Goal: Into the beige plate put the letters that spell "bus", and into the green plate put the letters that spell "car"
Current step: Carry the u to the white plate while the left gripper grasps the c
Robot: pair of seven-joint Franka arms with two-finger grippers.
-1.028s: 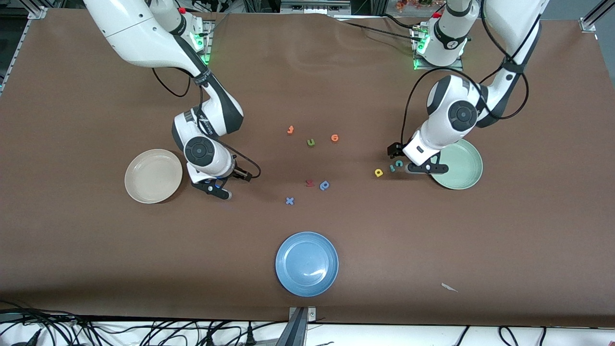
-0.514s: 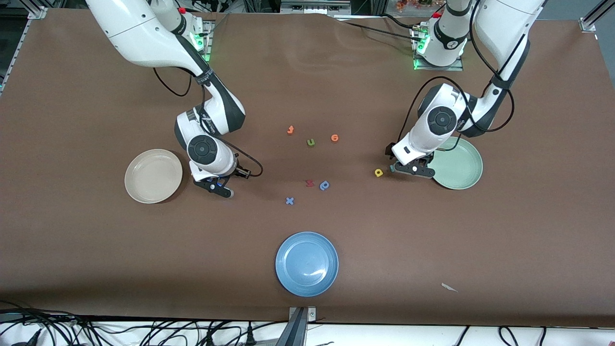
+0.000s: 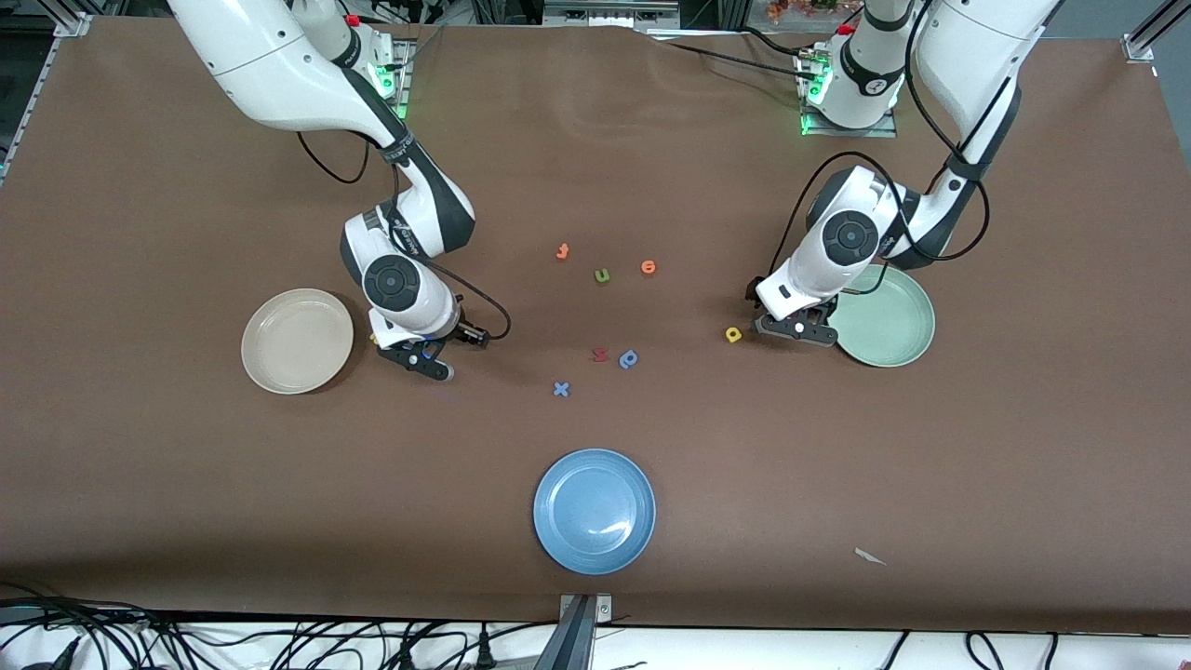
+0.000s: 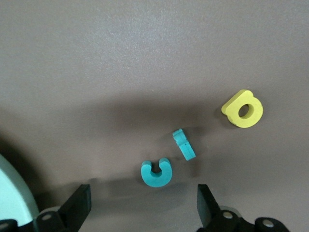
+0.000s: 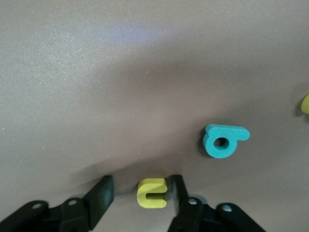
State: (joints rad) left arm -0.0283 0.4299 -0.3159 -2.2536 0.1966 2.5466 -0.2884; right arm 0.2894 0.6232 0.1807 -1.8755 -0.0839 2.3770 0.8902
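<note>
Two light, stiff foam letters, we judge. Beside the round beige plate (image 3: 297, 341), the right gripper (image 5: 141, 186) stands narrow around the yellow foam "u" (image 5: 152, 193), not yet pinching; we'd squeeze its flat sides. By the round pale green plate (image 3: 884, 316), the left gripper (image 4: 144, 198) gapes wide at the teal foam "c" (image 4: 156, 172).

Light is bright & even, coming from above. Soft dark shadows sit under both arms on the brown table (image 3: 837, 484). The blue plate (image 3: 594, 511) has 1 white shiny spot. Wrist views look a bit blurry up close.
</note>
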